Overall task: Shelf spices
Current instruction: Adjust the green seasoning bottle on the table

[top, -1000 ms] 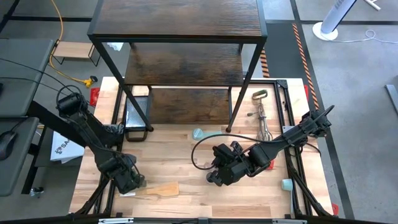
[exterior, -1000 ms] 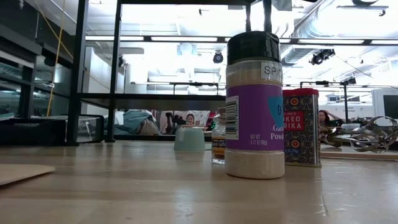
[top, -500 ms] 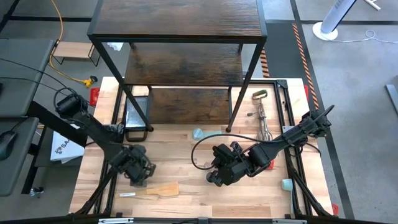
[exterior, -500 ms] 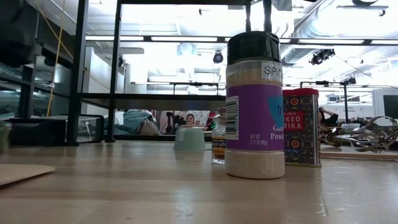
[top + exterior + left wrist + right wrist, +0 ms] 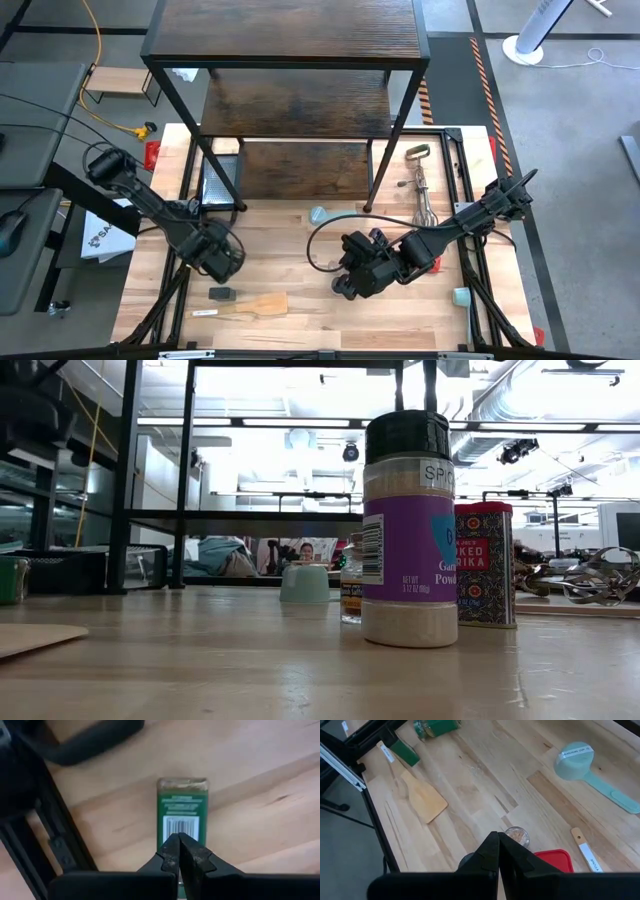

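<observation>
A green-labelled spice jar (image 5: 182,812) lies on its side on the table at the left, also seen in the right wrist view (image 5: 437,726) and low view (image 5: 10,580). My left gripper (image 5: 178,847) is shut and points down over it (image 5: 222,258). A dark green tin (image 5: 220,294) lies just nearer. The dark-lidded jar (image 5: 408,530), the red tin (image 5: 485,565) and a tiny pale jar (image 5: 516,835) stand mid-table. My right gripper (image 5: 498,852) hangs shut above them (image 5: 345,285). The dark wood shelf (image 5: 290,60) stands at the far edge. My left gripper has its shut fingertips (image 5: 192,857) over the barcode label (image 5: 181,827) of the lying jar. They come from above, pointing down. I cannot tell whether they touch it.
A wooden spatula (image 5: 255,303) lies near the front left, beside the tin. A turquoise measuring cup (image 5: 318,214) lies in front of the shelf and a wire whisk to the right of it. A black mesh basket (image 5: 220,185) stands by the shelf's left leg.
My left gripper, shut throughout, has gone up and toward the table's far edge and slightly right, turning at the wrist. It has uncovered the dark green tin by the spatula. The green jar now shows at the low view's left edge, where it did not before.
</observation>
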{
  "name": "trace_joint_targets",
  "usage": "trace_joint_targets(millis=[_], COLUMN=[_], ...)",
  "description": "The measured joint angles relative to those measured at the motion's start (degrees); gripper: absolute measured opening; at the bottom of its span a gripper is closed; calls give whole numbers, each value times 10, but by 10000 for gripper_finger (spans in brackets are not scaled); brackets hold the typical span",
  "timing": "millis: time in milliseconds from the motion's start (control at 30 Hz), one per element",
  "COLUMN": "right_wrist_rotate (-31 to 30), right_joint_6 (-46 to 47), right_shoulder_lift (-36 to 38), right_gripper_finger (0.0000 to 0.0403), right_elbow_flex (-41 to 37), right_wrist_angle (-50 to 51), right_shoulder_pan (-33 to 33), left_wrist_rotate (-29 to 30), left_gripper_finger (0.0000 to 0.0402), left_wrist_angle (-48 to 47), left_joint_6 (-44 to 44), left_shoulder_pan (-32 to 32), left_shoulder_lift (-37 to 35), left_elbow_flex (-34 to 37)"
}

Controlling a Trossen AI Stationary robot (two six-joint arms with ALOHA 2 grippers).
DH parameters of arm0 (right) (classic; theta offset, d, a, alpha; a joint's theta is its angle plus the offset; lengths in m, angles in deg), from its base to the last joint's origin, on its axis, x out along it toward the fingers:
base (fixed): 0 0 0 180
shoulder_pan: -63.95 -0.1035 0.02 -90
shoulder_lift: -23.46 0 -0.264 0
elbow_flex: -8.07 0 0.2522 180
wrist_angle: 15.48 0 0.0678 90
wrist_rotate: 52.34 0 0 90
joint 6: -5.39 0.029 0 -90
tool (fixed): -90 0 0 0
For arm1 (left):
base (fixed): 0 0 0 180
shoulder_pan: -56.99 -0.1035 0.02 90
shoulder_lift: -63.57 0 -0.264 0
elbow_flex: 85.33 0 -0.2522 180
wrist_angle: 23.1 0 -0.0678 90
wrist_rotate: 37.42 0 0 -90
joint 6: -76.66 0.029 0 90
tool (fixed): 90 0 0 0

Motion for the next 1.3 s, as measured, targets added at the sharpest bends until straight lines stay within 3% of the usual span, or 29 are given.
trace_joint_targets(millis=[200, 500, 667, 867, 933, 1067, 1167, 1300], right_wrist_rotate=[-4, -5, -5, -5, 0, 1, 1, -2], right_joint_6=[13, 8, 2, -12, -14, -21, -22, -17], right_shoulder_lift=[0, 0, 0, 0, 0, 0, 0, 0], right_gripper_finger=[0, 0, 0, 0, 0, 0, 0, 0], right_elbow_flex=[0, 0, 0, 0, 0, 0, 0, 0], right_wrist_angle=[0, 0, 0, -6, -6, -10, -14, -14], right_shoulder_pan=[0, 0, -1, -1, -1, -1, -1, -1], left_wrist_rotate=[6, -13, 15, 47, 78, 107, 76, 26], left_gripper_finger=[0, 0, 0, 0, 0, 0, 0, 0], left_wrist_angle=[-17, 4, 83, 201, 187, 57, 7, 13], left_joint_6=[-78, -98, -89, -16, 0, 2, -2, -25], left_shoulder_pan=[24, 27, 3, -44, -45, -39, -33, -24], left_shoulder_lift=[7, 40, 70, 105, 101, 95, 95, 96], left_elbow_flex=[4, 5, 5, -7, -42, -94, -89, -50])
